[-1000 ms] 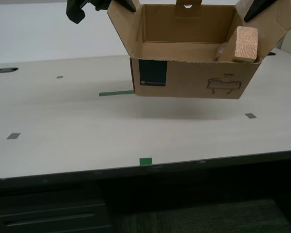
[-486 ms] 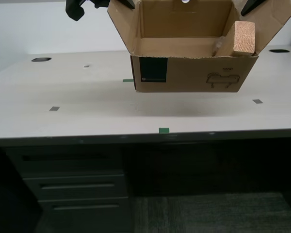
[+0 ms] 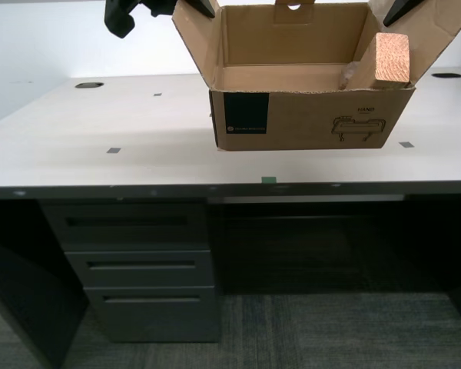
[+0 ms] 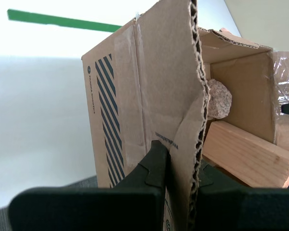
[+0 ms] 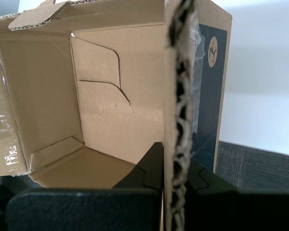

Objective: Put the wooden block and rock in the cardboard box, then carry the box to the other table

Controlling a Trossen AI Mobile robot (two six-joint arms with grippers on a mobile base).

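Note:
The cardboard box (image 3: 311,108) hangs just above the smooth off-white table (image 3: 100,165), flaps up, held by both arms. My first gripper (image 3: 194,6) is shut on the flap at the exterior view's left; the first wrist view shows its fingers (image 5: 151,163) pinching the corrugated edge of the cardboard box (image 5: 101,106). My second gripper (image 3: 399,9) is shut on the flap at the exterior view's right, clamping the box wall (image 4: 120,96). The wooden block (image 3: 392,58) leans inside at that end, with the rock (image 3: 352,75) beside it. Both show in the second wrist view: block (image 4: 245,154), rock (image 4: 219,98). The other table is out of view.
Under the table's front edge stands a grey drawer unit (image 3: 138,261) on dark carpet (image 3: 330,330). Grey tape squares (image 3: 114,150) and a green tape mark (image 3: 269,181) lie on the tabletop. Cable holes (image 3: 88,84) sit near its back edge.
The camera has backed away from the table, so the drawers and carpet now show. The box stays gripped by both flaps, with block and rock still inside.

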